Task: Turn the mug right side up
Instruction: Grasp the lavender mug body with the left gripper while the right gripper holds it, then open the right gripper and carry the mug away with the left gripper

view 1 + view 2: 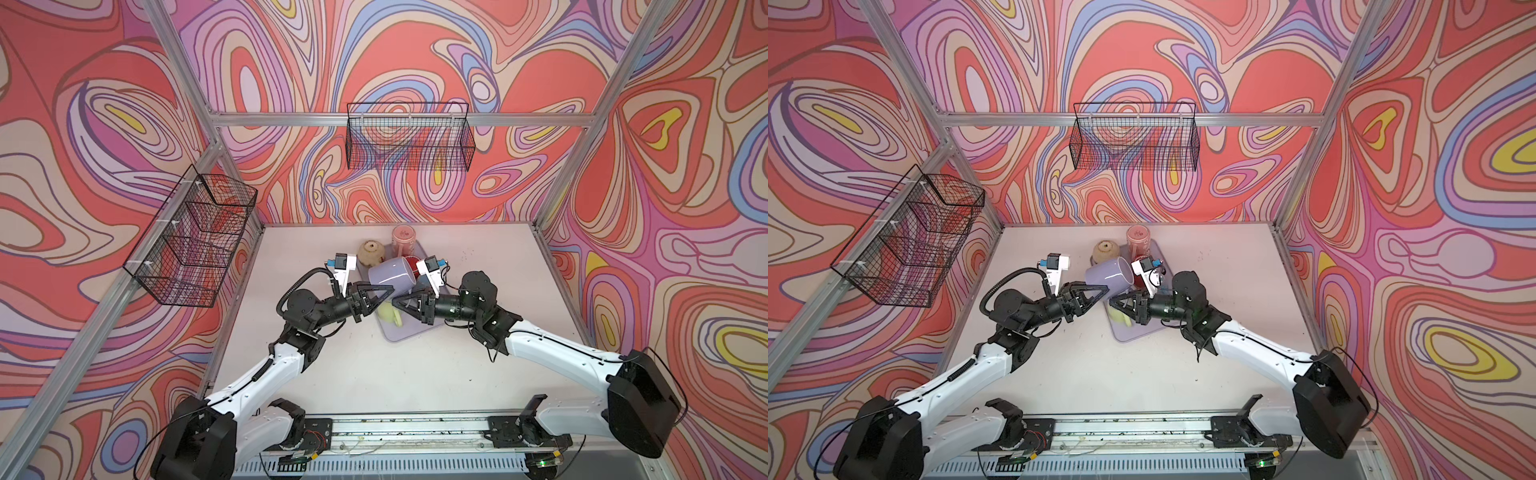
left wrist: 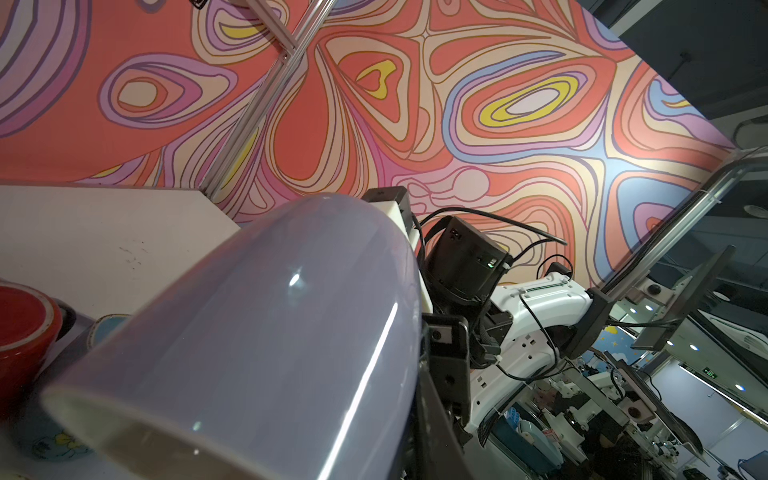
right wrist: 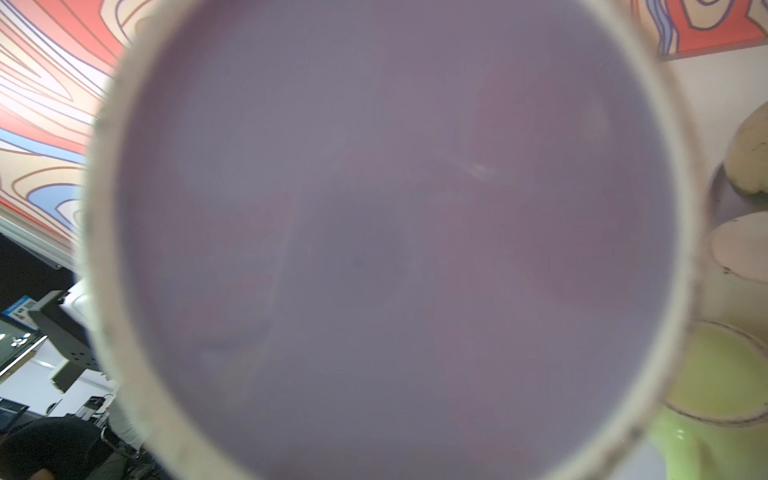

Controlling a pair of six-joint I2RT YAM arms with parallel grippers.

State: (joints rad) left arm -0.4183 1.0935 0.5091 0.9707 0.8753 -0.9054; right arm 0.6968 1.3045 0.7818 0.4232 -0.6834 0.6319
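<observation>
A lavender mug [image 1: 392, 274] hangs tilted on its side above the tray [image 1: 401, 334], between my two grippers. My left gripper [image 1: 388, 289] comes in from the left, its jaws shut and its tip at the mug's near lower edge. My right gripper [image 1: 395, 301] comes from the right, just under the mug, also shut. Neither grip point nor the handle shows. The mug's [image 2: 270, 332] glossy wall fills much of the left wrist view. One round end of the mug [image 3: 374, 228], ringed in cream, fills the right wrist view.
On the lavender tray under the mug lie a green mug [image 1: 390, 313], a red mug [image 1: 412, 262], a pink cup [image 1: 403, 239] and a beige round pot [image 1: 371, 252]. Wire baskets hang on the back wall [image 1: 409, 137] and the left wall [image 1: 195, 237].
</observation>
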